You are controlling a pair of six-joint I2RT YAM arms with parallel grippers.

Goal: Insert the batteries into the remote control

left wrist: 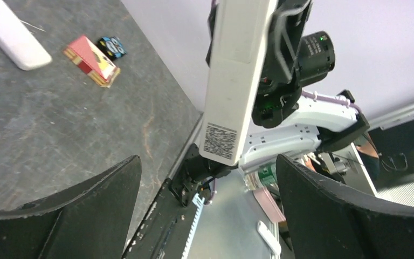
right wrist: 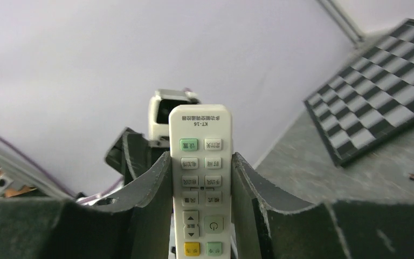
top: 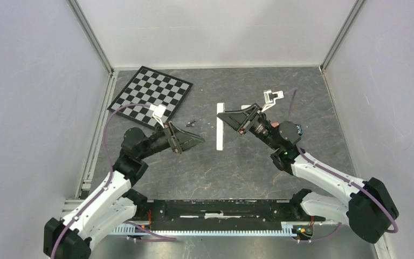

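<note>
Table (top: pixel 237 167) is the largest thing. The chessboard (top: pixel 151 93) sits at 10 o'clock of centre and is not in play. The right gripper (right wrist: pixel 201 162) pinches the remote control (top: pixel 220 135) by its long sides near table centre. The remote seems lifted clear of the surface. Its button face looks at the right wrist, and its plain back with a code sticker faces the left gripper (top: pixel 197 139). That gripper is spread wide and empty, at 9 o'clock of the remote and apart from it. The batteries (top: pixel 191 122) lie on the table at 12 o'clock of the left gripper, near it.

Step, my read: the remote's back is being presented and no battery is picked up yet. Next calls for the left gripper to free the cover or fetch a battery while the right grip holds steady.

Hard to tell:
- The battery count, since they are tiny and blurred.
- Whether the cover is on, since only a faint panel outline shows.
- The remote's near end, which is cut off in the right wrist view.
</note>
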